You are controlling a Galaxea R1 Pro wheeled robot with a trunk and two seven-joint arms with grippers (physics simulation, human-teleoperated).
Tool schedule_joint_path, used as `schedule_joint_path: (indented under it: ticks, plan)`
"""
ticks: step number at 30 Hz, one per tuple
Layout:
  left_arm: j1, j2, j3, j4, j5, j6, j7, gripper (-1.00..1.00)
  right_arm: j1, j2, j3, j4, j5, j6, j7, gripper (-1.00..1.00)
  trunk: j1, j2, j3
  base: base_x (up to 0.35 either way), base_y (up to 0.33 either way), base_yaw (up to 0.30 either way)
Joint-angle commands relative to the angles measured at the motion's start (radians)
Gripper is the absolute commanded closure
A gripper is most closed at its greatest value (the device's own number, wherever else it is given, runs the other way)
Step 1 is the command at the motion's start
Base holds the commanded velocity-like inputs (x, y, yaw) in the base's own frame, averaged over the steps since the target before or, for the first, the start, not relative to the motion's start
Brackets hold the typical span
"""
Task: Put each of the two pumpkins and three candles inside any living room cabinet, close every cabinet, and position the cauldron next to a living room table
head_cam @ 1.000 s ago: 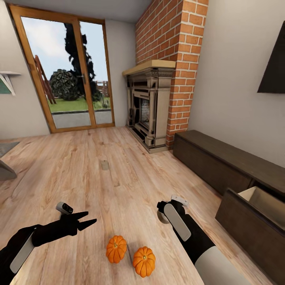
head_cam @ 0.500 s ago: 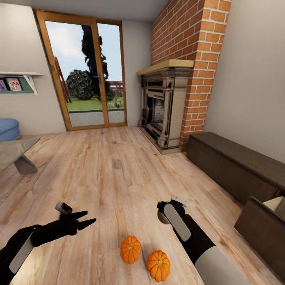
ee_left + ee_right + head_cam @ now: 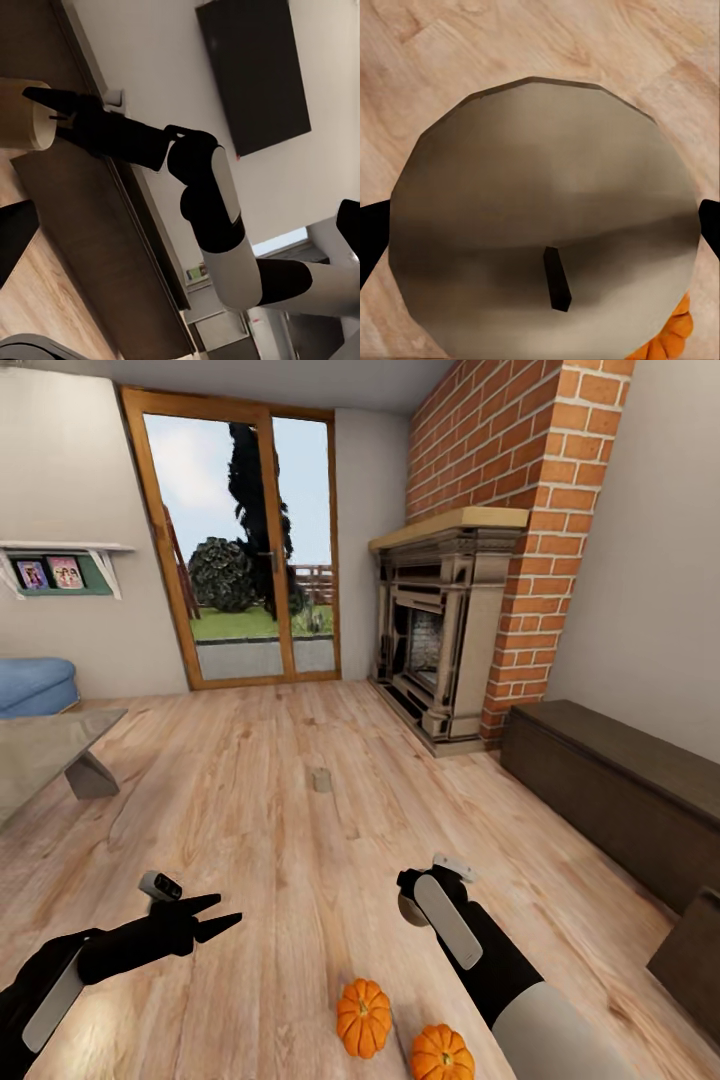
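Carrying a candle (image 3: 544, 232) pinched wick-up in the right gripper (image 3: 412, 905) over the floor near two pumpkins (image 3: 364, 1016), presumably bound for the cabinet (image 3: 620, 790) at right, left gripper (image 3: 215, 916) spread and idle.

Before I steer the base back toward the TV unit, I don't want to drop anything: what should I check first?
1. Right gripper clamped on a candle: ok, fingers at both sides.
2. Left gripper free: ok, open and empty.
3. Two pumpkins on the floor near the arms: not ok, mind them.
4. Cabinet drawer open: cannot tell, only its corner shows.
5. Another candle on the floor: not ok, pending.
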Motion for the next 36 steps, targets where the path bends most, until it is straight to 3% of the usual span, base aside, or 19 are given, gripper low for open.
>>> schedule_joint_path:
  ticks: [1, 9, 16, 36]
  plan:
    - [0.000, 0.000, -0.001, 0.000, 0.002, 0.011, -0.002, -1.00, -0.001, 0.000, 0.002, -0.001, -0.004, 0.003, -0.009, 1.00, 0.000, 0.000, -0.001, 0.037, 0.041, 0.278]
    - [0.003, 0.000, 0.001, 0.000, 0.002, 0.011, -0.004, -1.00, -0.001, 0.001, 0.002, -0.001, -0.004, 0.003, -0.010, 1.00, 0.000, 0.000, -0.001, 0.007, 0.010, 0.284]
    - [0.003, 0.000, 0.001, 0.000, -0.010, 0.008, -0.086, -1.00, -0.001, 0.001, 0.002, -0.001, -0.004, 0.003, -0.009, 1.00, 0.000, 0.000, -0.001, 0.011, 0.187, 0.285]
    - [0.003, 0.000, 0.000, 0.007, -0.009, 0.007, -0.093, -1.00, -0.001, 0.000, 0.000, 0.023, -0.004, 0.003, -0.006, 1.00, 0.000, 0.000, -0.001, 0.082, 0.091, 0.285]
